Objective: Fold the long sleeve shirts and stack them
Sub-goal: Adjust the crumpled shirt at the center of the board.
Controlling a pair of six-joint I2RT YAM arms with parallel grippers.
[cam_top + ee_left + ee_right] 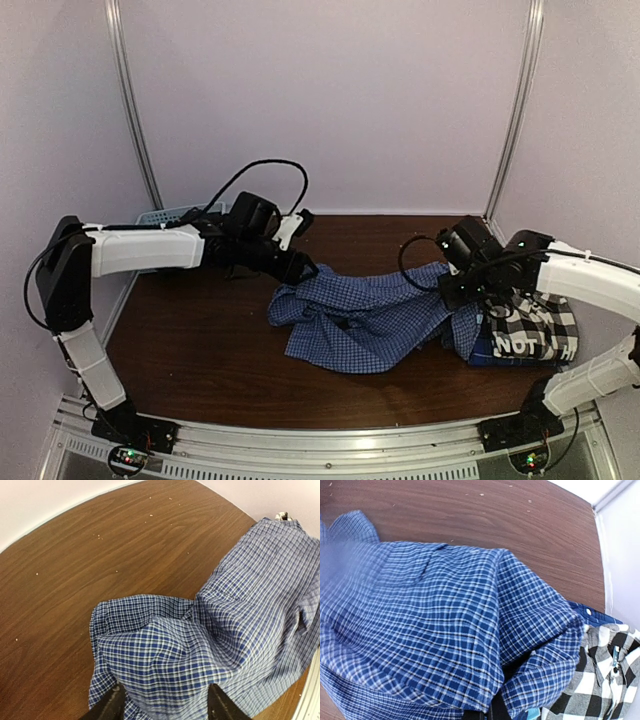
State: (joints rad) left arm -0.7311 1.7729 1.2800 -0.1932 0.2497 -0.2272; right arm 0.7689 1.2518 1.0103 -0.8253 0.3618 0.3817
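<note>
The blue check shirt (370, 315) lies crumpled on the bench (200, 340), spanning the gap between the two pincers. The right pincer (463, 298) is clenched on a fold at its own end of the shirt. The left pincer (300, 268) is released, fingers apart with cloth bunched below them. The black-and-white plaid shirt (530, 325) lies just beside the right pincer, on its outer side.

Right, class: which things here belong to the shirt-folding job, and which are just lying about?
Belong to the job:
- blue check shirt, pinched in the right claw
- black-and-white plaid shirt
- darker blue garment peeking from under it

Lying about:
- light blue basket, back left
</note>
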